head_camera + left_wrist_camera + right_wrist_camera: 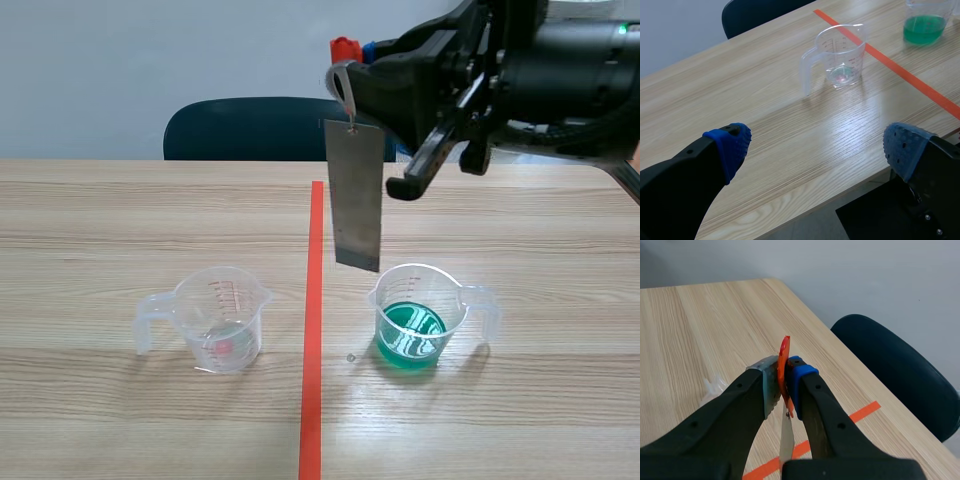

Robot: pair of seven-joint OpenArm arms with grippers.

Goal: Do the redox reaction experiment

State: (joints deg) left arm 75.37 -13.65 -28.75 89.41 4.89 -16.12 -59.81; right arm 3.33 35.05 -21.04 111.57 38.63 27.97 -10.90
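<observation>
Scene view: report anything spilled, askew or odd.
Nothing stands out. The empty-looking cup and the green-liquid cup stand upright, no spill; the metal strip hangs from the right gripper, clear of the liquid.

Two black robot arms. The right arm (560, 60) is a bulky matte-black housing built of rounded blocks, with a small green light (622, 28) on its upper casing and a black cable (590, 140) curving along its underside. The right jaws are two thick black fingers with round screw recesses (841, 425) sunk into their sides. One fingertip carries a pale grey pad (769, 382), the other a bright blue pad (799, 374). The left jaws are likewise two thick black fingers, each tipped with a blue dotted pad (732, 145). Tiny silver screws (927, 217) show on one finger.
</observation>
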